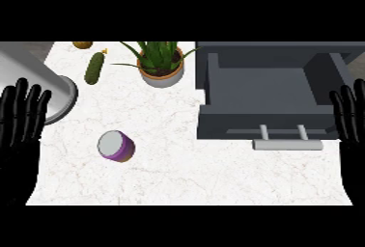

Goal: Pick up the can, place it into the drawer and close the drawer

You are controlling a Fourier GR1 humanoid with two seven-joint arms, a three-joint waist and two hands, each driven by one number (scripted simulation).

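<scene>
Both hands at rest
The left hand [21, 118] and the right hand [351, 116] show at opposite side edges, fingers straight and pointing up.

Below me spreads a white marbled tabletop [214, 178], evenly lit, with grey floor [25, 48] showing past its far left corner.

The counter [214, 178] looks like smooth white marble; the drawer [264, 91] is matt grey with a metal-looking handle [287, 144].

Right hand [351, 116] partly cut off at edge.
</scene>
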